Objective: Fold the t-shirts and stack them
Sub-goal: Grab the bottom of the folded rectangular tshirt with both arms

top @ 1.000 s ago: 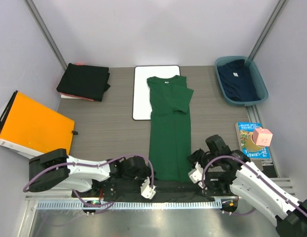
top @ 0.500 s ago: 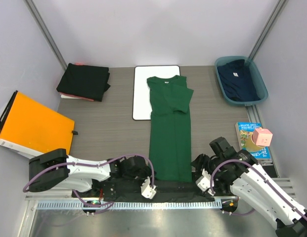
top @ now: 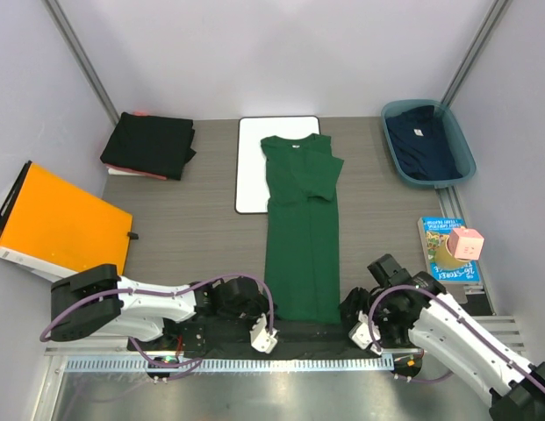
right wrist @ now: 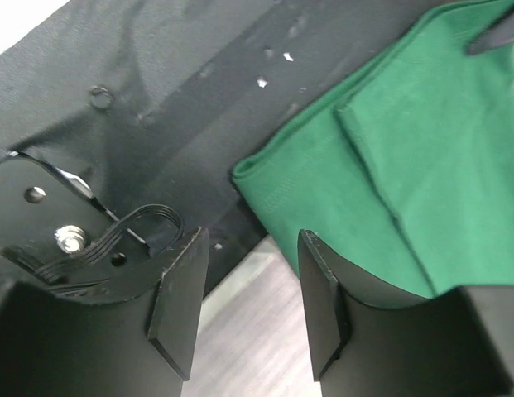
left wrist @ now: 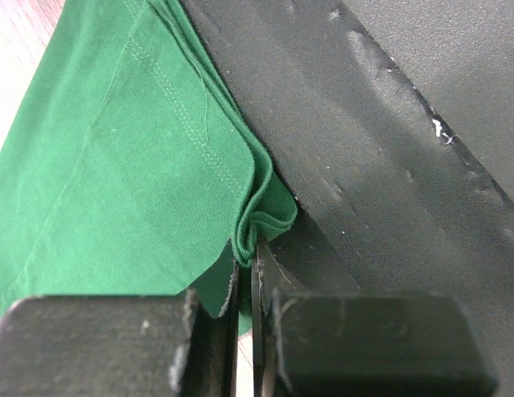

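Folding midway: green t-shirt narrowed, unstacked
Left end effector pinches its hem; right end effector spread, hem just ahead

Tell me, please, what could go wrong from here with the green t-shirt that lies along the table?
1. The left hand is shut on only a small bunched corner of the green t-shirt; the cloth may slip out when lifted.
2. The right hand is open, and its corner of the hem lies ahead of it, not gripped; lifting now would probably skew the fold.
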Available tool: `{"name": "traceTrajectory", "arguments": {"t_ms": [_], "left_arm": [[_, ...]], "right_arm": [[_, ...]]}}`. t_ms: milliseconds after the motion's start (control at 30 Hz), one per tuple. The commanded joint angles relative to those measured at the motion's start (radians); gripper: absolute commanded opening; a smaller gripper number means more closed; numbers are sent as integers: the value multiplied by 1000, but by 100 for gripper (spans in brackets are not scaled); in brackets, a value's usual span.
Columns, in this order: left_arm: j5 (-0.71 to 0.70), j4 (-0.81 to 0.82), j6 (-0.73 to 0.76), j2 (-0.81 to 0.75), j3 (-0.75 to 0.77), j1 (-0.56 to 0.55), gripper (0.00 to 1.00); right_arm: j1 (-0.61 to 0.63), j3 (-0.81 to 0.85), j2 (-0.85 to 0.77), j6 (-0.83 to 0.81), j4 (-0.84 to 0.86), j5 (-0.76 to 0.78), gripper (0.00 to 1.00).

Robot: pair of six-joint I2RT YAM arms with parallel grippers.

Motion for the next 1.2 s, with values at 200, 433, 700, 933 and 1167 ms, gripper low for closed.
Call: {"name": "traceTrajectory", "arguments": {"t_ms": [200,433,700,933,1167], "left_arm": [[-9,20,-14,-31,9,-5,0],[-11,33,-18,-29,3,-5,0],[-9,40,-26,-26,3,-5,0],[-14,26,-34,-37,6,-5,0],[-52,-54,-98,-118,84,15,0]], "right_arm": [[9,-14,149,-175,142,-47,49],[37,-7,229,-161,229,-42,46],[78,-30,249,-101,340,-39,26],[109,-13,217,-3,373,-10,1],[111,124,160,164,337,64,1]]}}
